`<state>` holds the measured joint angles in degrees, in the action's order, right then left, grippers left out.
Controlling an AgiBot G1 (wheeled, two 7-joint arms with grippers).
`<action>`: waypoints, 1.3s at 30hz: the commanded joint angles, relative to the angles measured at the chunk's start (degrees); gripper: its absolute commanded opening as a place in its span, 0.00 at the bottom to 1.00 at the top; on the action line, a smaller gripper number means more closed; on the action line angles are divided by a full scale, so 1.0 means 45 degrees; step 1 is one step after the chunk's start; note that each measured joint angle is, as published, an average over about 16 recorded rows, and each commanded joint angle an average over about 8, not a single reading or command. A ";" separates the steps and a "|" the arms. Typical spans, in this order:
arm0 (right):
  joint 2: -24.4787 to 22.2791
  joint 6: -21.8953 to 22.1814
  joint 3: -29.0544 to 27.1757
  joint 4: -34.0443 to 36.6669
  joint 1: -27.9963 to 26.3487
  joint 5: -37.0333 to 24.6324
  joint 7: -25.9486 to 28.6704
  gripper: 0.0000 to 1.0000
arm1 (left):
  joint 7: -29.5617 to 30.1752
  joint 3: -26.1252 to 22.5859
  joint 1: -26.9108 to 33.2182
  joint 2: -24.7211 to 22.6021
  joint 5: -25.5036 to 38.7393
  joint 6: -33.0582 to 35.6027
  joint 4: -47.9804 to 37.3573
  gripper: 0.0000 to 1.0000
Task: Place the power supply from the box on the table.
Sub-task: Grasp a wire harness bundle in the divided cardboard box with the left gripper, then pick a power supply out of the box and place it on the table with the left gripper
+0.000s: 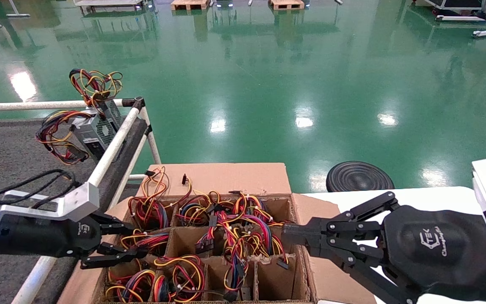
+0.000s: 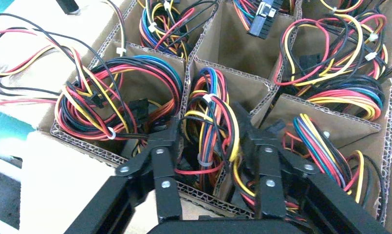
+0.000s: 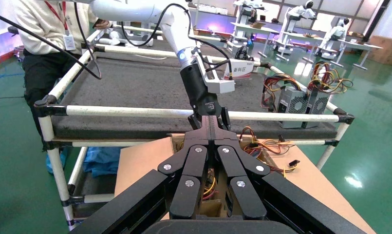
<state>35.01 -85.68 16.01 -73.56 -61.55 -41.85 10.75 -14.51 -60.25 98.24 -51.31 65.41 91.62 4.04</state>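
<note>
Power supplies: two silver-grey metal cases (image 1: 95, 133) stand on the table (image 1: 2, 156), at its corner nearest the box, their perforated sides showing and red, yellow and black wire loops trailing above and beside them.
Box: the brown cardboard carton (image 1: 226, 179) sits just beside the table's white rail (image 1: 114, 145); cardboard dividers split it into cells, several empty and the others stuffed with coiled wire bundles (image 1: 230, 223), so any cases in it are hidden under the wires.
Left gripper (image 1: 135, 240): at the box's table-side edge, fingers (image 2: 164, 146) spread apart, reaching down into a cell on either side of a tied bundle without closing on it.
Right gripper (image 1: 287, 234): at the box's opposite rim, over its side flap; the two fingers (image 3: 211, 129) lie pressed together and hold nothing.
In the way: loose connectors and wires spill over the far flap and across the dividers.
Surroundings: a person in white (image 3: 43, 29) stands at the table's far corner from the box; glossy green floor (image 1: 268, 84) lies open beyond the box.
Room: most of the table's dark felt is bare.
</note>
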 commanded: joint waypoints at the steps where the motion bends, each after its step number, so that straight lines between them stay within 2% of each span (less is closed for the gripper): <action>1: 0.0000 0.0000 0.0000 0.0000 0.0000 0.0000 0.0000 0.00 | -0.0019 0.0013 -0.0008 -0.0004 -0.0019 0.0017 -0.0034 0.00; 39: 0.0000 0.0000 0.0000 0.0000 0.0000 0.0000 0.0000 0.00 | -0.0239 0.0278 0.0613 0.0064 -0.0324 0.0244 0.0024 0.00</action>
<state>35.01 -85.68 16.01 -73.56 -61.55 -41.85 10.75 -15.65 -58.97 101.05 -51.02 63.92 92.72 4.25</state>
